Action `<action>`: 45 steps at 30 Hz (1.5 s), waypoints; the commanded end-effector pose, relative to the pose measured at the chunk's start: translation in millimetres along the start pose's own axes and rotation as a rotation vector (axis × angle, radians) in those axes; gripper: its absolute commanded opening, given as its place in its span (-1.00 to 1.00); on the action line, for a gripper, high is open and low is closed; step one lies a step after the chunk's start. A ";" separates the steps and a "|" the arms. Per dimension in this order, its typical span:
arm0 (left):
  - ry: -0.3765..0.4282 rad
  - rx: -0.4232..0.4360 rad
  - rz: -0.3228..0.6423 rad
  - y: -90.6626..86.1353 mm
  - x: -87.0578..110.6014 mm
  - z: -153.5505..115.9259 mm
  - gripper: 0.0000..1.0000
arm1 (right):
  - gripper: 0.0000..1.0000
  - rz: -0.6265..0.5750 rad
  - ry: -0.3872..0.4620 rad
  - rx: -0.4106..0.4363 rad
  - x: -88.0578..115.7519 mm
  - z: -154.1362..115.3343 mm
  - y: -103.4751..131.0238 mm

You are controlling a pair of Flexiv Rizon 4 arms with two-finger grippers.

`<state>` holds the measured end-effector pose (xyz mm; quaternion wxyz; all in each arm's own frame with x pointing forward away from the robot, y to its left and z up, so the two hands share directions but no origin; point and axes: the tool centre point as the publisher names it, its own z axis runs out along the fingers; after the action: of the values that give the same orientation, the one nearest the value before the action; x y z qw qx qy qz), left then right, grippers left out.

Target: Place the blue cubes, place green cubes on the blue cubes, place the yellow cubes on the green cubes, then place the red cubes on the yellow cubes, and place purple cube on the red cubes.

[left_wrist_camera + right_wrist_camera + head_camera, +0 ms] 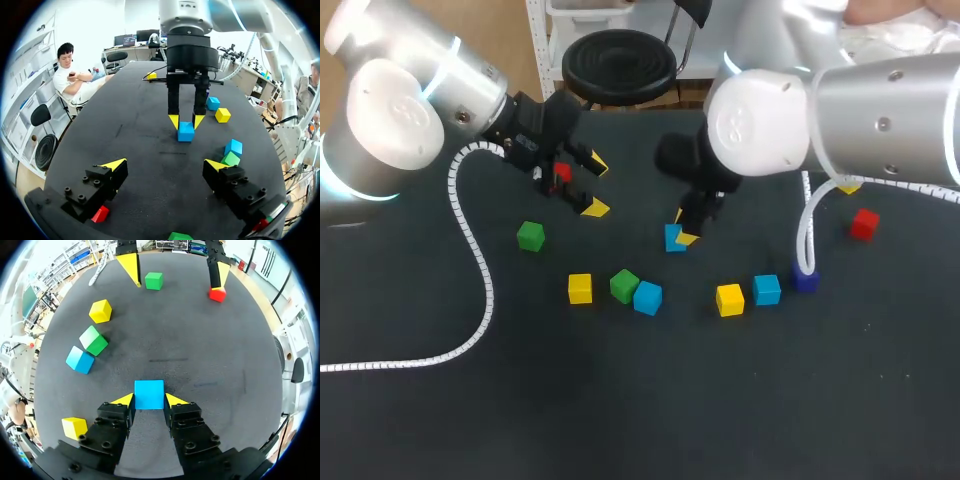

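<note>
Head view: the right gripper (687,232) stands over a blue cube (672,238) on the dark, matte table (640,420). Other loose cubes lie scattered near that cube. A red cube (562,172) sits well apart from it, close by the left gripper (592,187).

Left wrist view: the left gripper's fingers gape wide and hold nothing, with the blue cube ahead of them.

Right wrist view: both yellow tips press against opposite flat faces of the blue cube, which rests on the table. It looks small, rigid and light, with smooth faces and crisp edges. A square mid-face grip seems best, since a corner hold would likely let it twist.
</note>
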<state>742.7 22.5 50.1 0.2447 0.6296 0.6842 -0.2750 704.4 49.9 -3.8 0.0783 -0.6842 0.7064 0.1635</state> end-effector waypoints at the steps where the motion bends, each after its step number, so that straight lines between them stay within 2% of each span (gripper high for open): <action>1: 0.000 0.002 0.001 1.5 0.3 0.0 1.00 | -1.00 -0.001 -0.002 -0.007 -0.6 1.2 -2.8; 45: 0.000 0.002 0.001 1.5 0.3 0.0 1.00 | -1.00 0.024 0.010 0.021 0.7 -6.2 4.0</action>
<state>742.7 22.5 50.1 0.2447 0.6296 0.6842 -0.2750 704.2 48.6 0.7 0.0770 -0.6761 0.7162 0.1554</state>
